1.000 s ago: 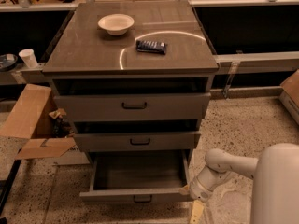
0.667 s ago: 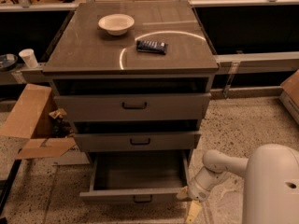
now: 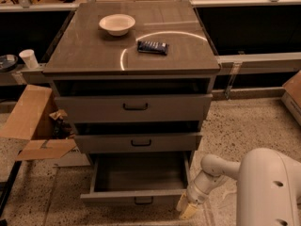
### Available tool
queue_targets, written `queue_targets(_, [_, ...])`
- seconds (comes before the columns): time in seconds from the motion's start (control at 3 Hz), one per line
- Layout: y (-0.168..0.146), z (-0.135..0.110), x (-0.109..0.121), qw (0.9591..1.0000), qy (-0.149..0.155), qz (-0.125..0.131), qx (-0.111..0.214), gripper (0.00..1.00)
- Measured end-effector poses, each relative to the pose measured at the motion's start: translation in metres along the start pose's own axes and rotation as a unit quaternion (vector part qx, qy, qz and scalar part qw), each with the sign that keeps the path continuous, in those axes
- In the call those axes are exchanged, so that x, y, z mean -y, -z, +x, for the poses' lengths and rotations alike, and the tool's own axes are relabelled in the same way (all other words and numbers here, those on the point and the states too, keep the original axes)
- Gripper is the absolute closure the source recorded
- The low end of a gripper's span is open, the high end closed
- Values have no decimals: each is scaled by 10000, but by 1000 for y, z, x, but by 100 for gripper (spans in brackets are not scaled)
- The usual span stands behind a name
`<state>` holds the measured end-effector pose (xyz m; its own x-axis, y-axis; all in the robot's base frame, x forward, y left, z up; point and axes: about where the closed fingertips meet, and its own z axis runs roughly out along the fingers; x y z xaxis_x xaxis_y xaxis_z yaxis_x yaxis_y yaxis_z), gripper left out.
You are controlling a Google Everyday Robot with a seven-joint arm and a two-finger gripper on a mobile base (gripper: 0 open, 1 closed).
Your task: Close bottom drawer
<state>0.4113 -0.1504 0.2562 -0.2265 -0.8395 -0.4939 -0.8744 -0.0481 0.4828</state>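
The gripper (image 3: 186, 208), partly open, whether closing impossible to tell, sits below the front right corner of the counter (image 3: 84, 51), beside the open bottom drawer (image 3: 117, 197); pushing that end may skew and jam it

Speckled floor (image 3: 249, 126) bearing cabinet (image 3: 84, 55), cardboard box (image 3: 28, 119), end effector (image 3: 187, 210) low beside cabinet

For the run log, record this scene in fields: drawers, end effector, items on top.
bottom drawer: pulled far out, inside looks empty
middle drawer: front set well back of the bottom one
top drawer: likewise set back
end effector: low, by the bottom drawer's front right corner; contact unclear
cabinet top: bowl, dark packet
floor, left: cardboard box
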Motion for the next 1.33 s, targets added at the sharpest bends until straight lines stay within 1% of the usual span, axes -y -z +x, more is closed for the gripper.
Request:
queue_targets(0.33, [-15, 8, 28, 9998, 25, 198, -65, 81])
queue_targets(0.67, [-24, 15, 57, 9990, 64, 442, -2, 100])
queue_targets(1.0, [-26, 16, 78, 9976, 138, 672, 101, 100])
queue_targets(1.33, [-26, 12, 91, 9959, 227, 858, 145, 100])
